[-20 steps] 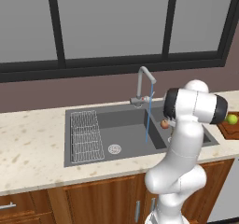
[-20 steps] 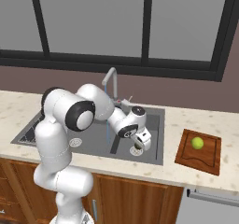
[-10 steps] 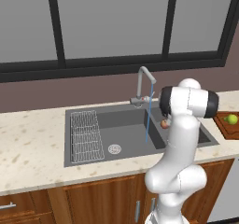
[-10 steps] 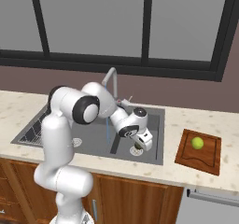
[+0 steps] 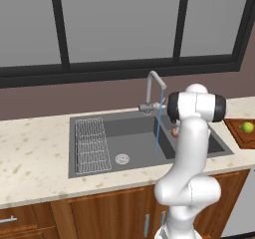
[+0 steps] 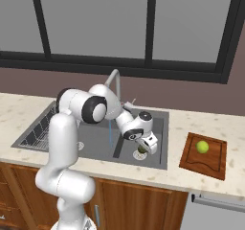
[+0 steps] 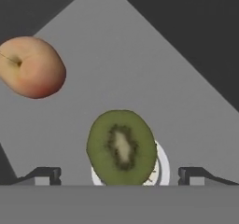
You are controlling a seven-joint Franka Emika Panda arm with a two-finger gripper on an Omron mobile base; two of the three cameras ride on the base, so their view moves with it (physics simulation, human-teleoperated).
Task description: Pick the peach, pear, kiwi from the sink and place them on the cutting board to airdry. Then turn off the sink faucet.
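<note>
1. Sink (image 5: 99, 121): dark grey double basin set in a pale speckled counter (image 5: 35, 143); taken as landmark for all entries below. A wire rack (image 5: 92, 142) lies in its left part, with a round silver drain (image 5: 122, 159) just beside the rack.
2. Sink faucet (image 5: 155, 86): silver gooseneck at the sink's rear edge; a thin blue water stream (image 5: 158, 128) falls from its spout into the basin.
3. Gripper (image 6: 145, 145): lowered into the sink's right basin, fingers spread wide apart with nothing between them; in the hand view the two finger tips (image 7: 46, 174) stand on either side of the kiwi, clear of it.
4. Kiwi (image 7: 122, 147): on the sink's right basin floor, over the right drain (image 7: 161, 164), cut face showing green flesh and a pale core; also seen beneath the hand (image 6: 140, 150).
5. Peach (image 7: 31, 66): on the same basin floor, apart from the kiwi; glimpsed beside the arm (image 5: 174, 132).
6. Cutting board (image 6: 194, 162): reddish-brown, on the counter to the right of the sink.
7. Pear (image 6: 203, 146): yellow-green, resting on the cutting board, outside the sink (image 5: 247, 127).
</note>
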